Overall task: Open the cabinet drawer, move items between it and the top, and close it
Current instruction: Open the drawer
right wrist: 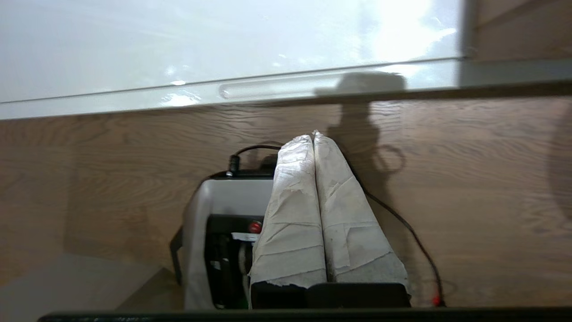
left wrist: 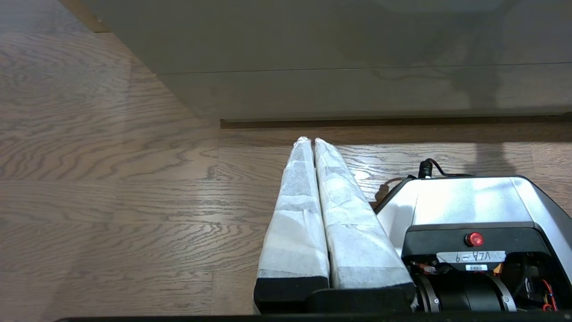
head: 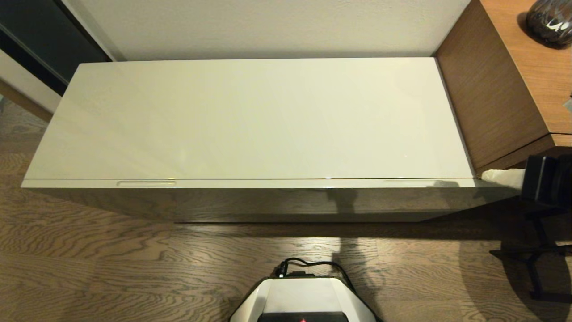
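so the cabinet drawer (head: 250,183) is fully closed under the bare top (head: 250,120). left gripper (left wrist: 313,142) hangs low over the floor (left wrist: 111,179), fingers pressed together, holding nothing. right gripper (right wrist: 313,135), same empty pinch, faces the drawer's front edge

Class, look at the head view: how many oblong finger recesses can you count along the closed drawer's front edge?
2. One finger recess sits near the left end of the cabinet drawer; the other, fainter and partly shadowed, sits near the right end.
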You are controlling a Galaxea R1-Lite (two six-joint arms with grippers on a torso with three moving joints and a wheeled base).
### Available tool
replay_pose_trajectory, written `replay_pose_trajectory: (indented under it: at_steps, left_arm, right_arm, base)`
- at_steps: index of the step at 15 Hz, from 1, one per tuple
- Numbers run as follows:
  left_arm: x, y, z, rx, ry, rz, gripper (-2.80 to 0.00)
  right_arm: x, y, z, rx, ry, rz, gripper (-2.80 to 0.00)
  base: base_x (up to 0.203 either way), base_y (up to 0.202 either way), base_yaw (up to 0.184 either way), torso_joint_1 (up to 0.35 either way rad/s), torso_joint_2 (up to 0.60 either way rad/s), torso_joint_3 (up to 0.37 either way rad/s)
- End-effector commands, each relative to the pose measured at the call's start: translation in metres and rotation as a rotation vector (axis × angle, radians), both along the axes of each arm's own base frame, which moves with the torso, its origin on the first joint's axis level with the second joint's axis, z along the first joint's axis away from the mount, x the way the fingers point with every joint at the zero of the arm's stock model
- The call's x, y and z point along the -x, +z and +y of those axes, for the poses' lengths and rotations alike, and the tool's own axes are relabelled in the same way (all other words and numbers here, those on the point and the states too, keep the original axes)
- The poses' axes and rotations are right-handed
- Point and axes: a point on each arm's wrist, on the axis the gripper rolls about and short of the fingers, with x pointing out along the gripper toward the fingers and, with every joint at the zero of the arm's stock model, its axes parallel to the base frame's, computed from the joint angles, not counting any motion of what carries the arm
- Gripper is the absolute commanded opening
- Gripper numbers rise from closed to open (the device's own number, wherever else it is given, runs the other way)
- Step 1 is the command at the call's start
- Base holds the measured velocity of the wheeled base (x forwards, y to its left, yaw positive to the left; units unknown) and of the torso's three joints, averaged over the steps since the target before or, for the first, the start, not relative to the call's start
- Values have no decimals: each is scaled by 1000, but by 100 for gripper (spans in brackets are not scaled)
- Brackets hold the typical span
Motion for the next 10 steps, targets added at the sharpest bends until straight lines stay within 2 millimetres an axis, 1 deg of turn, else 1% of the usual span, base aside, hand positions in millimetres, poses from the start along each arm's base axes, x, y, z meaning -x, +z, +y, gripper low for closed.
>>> replay_pose_trajectory:
  at_steps: [1,2,3,5,7,8,10]
  left_arm:
    - [0,0,0,0,1,2,-280]
    - [0,0,0,0,0,2,-280]
    - [0,0,0,0,0,2,-280]
    - [0,0,0,0,1,2,-280]
    - [0,0,0,0,1,2,-280]
    - [0,0,0,0,0,2,-280]
    - [0,0,0,0,1,2,-280]
  right_arm:
    - [-28,-11,19,3,44,51,-280]
    - [-36,-15,27,1,63,57,-280]
    - [-38,-16,28,0,67,58,-280]
    - [-52,-33,33,10,63,96,-280]
    - [-58,-40,35,9,61,89,-280]
    - [-63,-47,37,10,61,88,-280]
    - [-66,-57,38,18,56,122,-280]
  base:
    - [0,0,0,0,0,0]
    - [0,0,0,0,0,0]
    - [0,0,0,0,0,0]
    - [0,0,0,0,0,0]
    - [0,0,0,0,0,0]
    - [0,0,0,0,0,0]
    - [0,0,0,0,0,0]
